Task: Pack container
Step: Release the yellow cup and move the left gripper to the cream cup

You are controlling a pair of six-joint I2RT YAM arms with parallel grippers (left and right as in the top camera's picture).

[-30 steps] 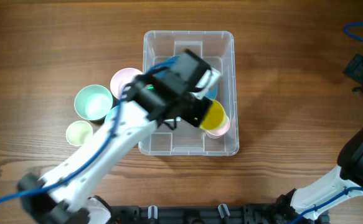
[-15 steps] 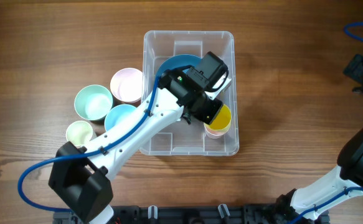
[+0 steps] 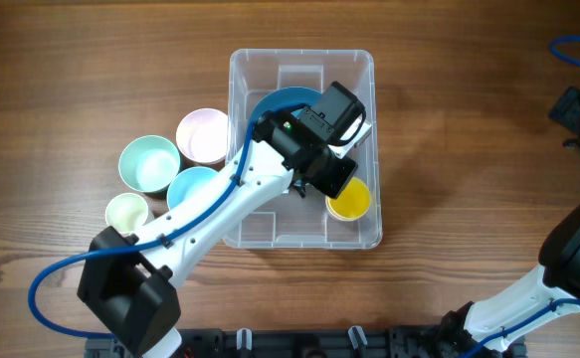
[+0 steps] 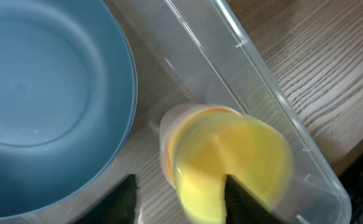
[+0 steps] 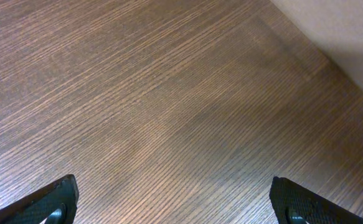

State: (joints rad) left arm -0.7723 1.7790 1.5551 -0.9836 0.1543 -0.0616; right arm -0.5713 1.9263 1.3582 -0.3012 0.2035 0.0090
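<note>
Squarely mid-table, your container [image 3: 301,60] holds 1 blue bowl [image 3: 275,99] and 1 yellow cup [image 3: 351,202].
Your left gripper [image 4: 181,202] hangs inside it, fingers spread, gripping nothing; your right gripper [image 5: 175,199] gapes wide over bare wood, well apart.

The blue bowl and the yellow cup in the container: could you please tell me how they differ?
The blue bowl is far wider than the yellow cup. The blue bowl lies toward the middle of the container, while the yellow cup stands in a corner against the wall. Both sit open side up inside the container.
</note>
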